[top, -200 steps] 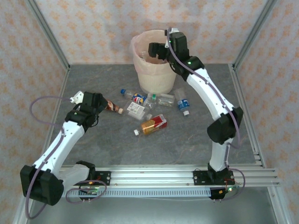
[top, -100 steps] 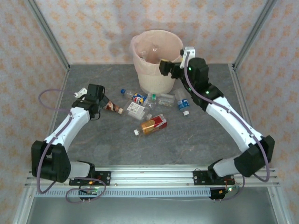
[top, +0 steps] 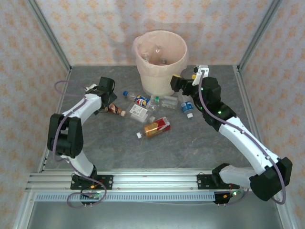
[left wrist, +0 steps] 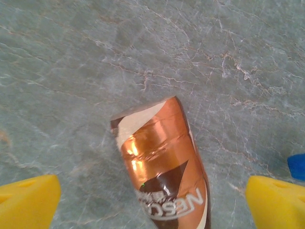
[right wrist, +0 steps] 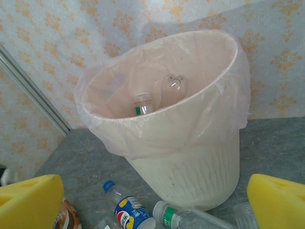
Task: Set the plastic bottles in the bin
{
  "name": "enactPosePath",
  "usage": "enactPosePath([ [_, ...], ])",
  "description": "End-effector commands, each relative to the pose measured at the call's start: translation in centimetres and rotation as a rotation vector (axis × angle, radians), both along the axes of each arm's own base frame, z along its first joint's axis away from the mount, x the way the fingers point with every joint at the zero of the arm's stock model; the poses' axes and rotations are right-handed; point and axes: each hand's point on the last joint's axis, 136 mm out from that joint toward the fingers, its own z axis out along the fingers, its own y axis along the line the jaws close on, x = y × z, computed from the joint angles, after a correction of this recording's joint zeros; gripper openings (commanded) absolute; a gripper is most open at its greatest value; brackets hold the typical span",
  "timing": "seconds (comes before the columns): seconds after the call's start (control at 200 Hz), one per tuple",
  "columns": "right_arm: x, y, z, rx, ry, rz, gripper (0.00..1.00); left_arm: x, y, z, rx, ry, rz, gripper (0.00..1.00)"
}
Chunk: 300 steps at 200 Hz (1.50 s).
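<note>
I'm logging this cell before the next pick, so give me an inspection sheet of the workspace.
Surface: grey marbled tabletop, no spills seen.
Job's things: bin upright at the far side, bag-lined, with bottles inside. Several more lie loose in front of it, including an orange-labelled bottle and a brown-labelled bottle.
Clutter: nothing seen.
Grippers: left end effector open, fingers either side of the brown-labelled bottle, not touching it. Right end effector open, holding nothing, facing the bin.
Cables: cable loops free beside the left arm, no snag seen.
Surroundings: patterned walls, metal frame post, rail at the near edge.
</note>
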Motion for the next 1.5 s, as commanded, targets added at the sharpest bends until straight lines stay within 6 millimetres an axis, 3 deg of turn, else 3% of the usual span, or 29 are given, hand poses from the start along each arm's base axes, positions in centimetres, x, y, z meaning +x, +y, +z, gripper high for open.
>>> enactPosePath([
  [0.0,-0.9,-0.7,0.6,-0.009,-0.002,-0.020,0.99,2.5,0.4,0.2,-0.063,-0.077,0.046,1.00],
  [0.105,-1.2,-1.1,0.5,-0.019,-0.004,-0.025,0.99,3.8,-0.2,-1.4,-0.110,-0.044,0.048,1.00],
  [0.315,-1.5,-1.3,0.4,-0.037,-0.005,-0.023,0.99,4.1,0.4,-4.2,-0.138,-0.028,0.128,1.00],
  [0.335,-1.5,-1.3,0.4,-0.038,-0.005,-0.022,0.99,4.0,0.3,-5.6,-0.141,0.000,0.126,1.00],
  [0.44,-1.6,-1.3,0.2,-0.048,0.006,-0.019,0.99,3.9,0.3,-6.9,-0.143,0.014,0.118,0.97],
  [0.711,-1.3,-1.4,-0.4,-0.062,0.022,-0.031,0.99,3.6,0.5,-7.7,-0.104,0.033,0.072,0.73],
  [0.851,-1.1,-1.2,-0.5,-0.062,0.025,-0.031,0.99,3.7,0.6,-7.3,-0.090,0.032,0.046,0.67],
  [0.926,-1.0,-1.2,-0.5,-0.062,0.024,-0.031,0.99,3.8,0.6,-6.7,-0.085,0.023,0.033,0.64],
  [1.021,-0.9,-1.3,-0.5,-0.056,0.025,-0.043,0.99,4.0,0.3,-6.0,-0.081,-0.001,0.001,0.51],
  [1.041,-0.8,-1.3,-0.5,-0.054,0.024,-0.046,0.99,4.2,0.3,-4.7,-0.083,-0.034,-0.006,0.48],
  [1.181,-0.7,-1.6,-0.6,-0.042,0.025,-0.068,0.99,3.9,0.1,-1.7,-0.063,-0.090,-0.038,0.34],
  [1.381,-0.7,-2.2,-0.9,-0.049,0.026,-0.094,0.99,2.8,0.2,4.3,0.002,-0.167,-0.056,0.35],
  [1.496,-0.6,-2.5,-0.9,-0.049,0.021,-0.112,0.99,2.7,-0.9,9.1,0.020,-0.244,-0.104,0.37],
])
